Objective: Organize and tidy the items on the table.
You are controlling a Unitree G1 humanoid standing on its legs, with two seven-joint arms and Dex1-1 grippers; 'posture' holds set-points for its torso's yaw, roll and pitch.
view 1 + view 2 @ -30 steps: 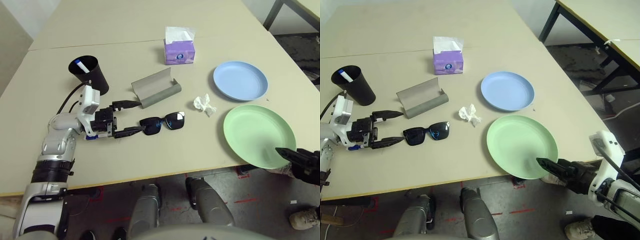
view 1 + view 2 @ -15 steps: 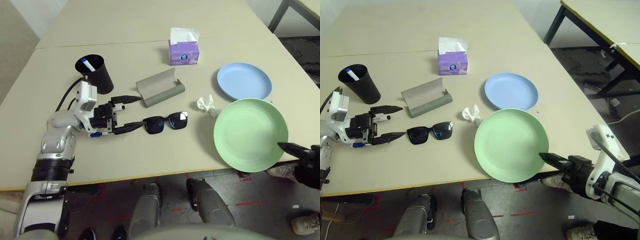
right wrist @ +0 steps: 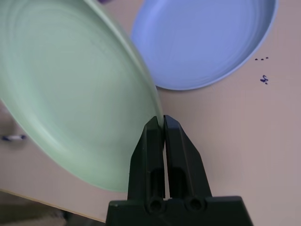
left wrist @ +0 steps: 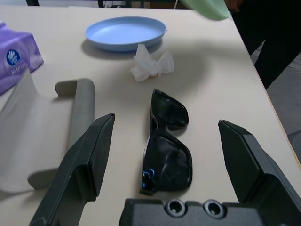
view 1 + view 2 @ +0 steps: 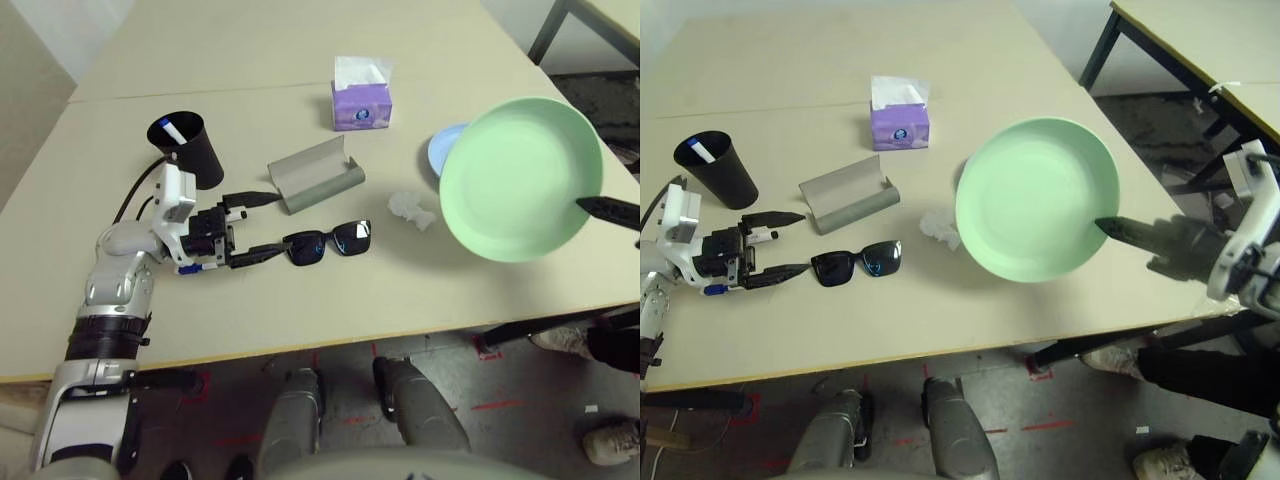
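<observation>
Near the left edge of the worktop [image 5: 300, 60] stands a black cup [image 5: 185, 148] with a marker [image 5: 172, 131] in it, and just in front of it the left gripper [image 5: 258, 226] lies level with its fingers spread wide, grasping nothing. The black sunglasses [image 5: 326, 243] rest right at its fingertips; they look light but thin and a bit fragile, so I think the bridge or the frame is the better place to take them, not the lenses. Behind them the grey glasses case [image 5: 314, 174] stands open, stiff and easy to pinch at its wall. Further right lies the crumpled tissue [image 4: 151, 62], soft and almost without weight. Toward the right edge, the right gripper [image 3: 163, 125] is clenched on the rim of the green plate [image 5: 1037, 197], lifted and tilted above the blue plate [image 3: 207, 37]. The green plate seems rigid, smooth and light; such a rim hold may slip.
</observation>
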